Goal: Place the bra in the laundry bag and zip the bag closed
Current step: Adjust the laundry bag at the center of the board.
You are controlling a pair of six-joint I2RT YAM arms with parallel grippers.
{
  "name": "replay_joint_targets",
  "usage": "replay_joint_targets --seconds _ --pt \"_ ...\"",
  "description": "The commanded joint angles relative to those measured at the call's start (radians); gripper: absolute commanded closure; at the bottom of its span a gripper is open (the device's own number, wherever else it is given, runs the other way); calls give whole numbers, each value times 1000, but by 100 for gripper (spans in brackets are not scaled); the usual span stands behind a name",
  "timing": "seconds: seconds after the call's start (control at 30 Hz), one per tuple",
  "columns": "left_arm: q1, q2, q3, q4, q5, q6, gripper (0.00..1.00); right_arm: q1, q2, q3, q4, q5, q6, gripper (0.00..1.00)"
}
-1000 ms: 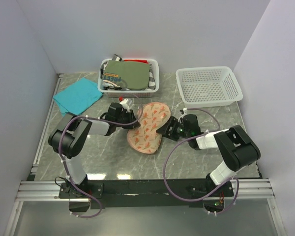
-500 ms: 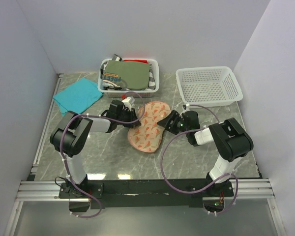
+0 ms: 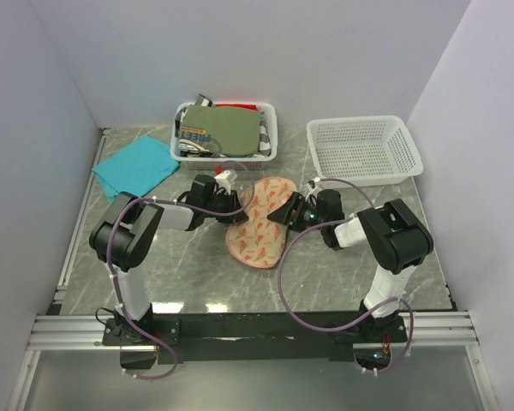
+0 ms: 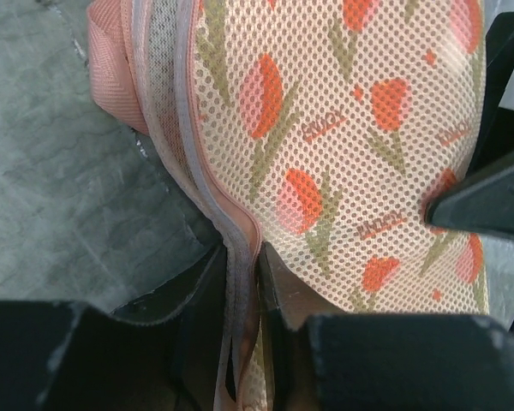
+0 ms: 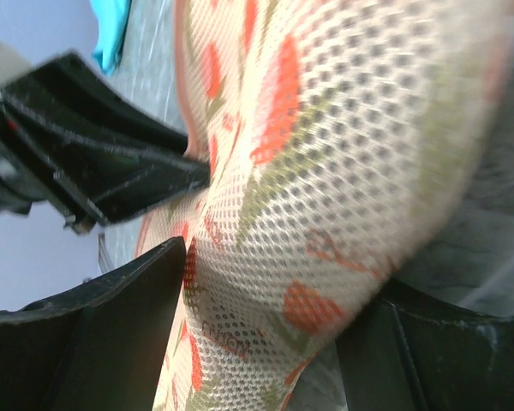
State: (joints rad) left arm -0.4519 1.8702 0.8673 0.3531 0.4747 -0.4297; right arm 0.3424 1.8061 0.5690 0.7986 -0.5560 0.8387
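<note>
Progress: bra not in sight on the table, so judged already inside the laundry bag point(image 3: 259, 221), which lies mid-table between the two arms. Zipper point(image 4: 212, 184) looks open along the stretch in view; the rest cannot be told. Left gripper point(image 4: 242, 282) pinches the bag's zipper edge. Right gripper point(image 5: 265, 317) grips the opposite lobe, jaws wide, fingers against the mesh. Both arms are bent low, wrists turned inward, facing each other.

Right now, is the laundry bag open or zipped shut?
Open where visible: on the laundry bag, both edges lie apart beyond the spot the left gripper pinches. Far side: cannot tell.
</note>
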Motion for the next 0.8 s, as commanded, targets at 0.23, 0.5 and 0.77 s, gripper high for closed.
replay_joint_targets --seconds 0.23,0.5,0.77 --pt "-5 32 29 -54 24 23 72 47 12 -12 8 -108 -27 47" --pt "5 -48 -5 -42 -62 -7 27 47 -13 -69 124 -111 43 55" --pt "5 -340 -112 -62 -255 -23 4 47 -4 -127 255 -62 172 60"
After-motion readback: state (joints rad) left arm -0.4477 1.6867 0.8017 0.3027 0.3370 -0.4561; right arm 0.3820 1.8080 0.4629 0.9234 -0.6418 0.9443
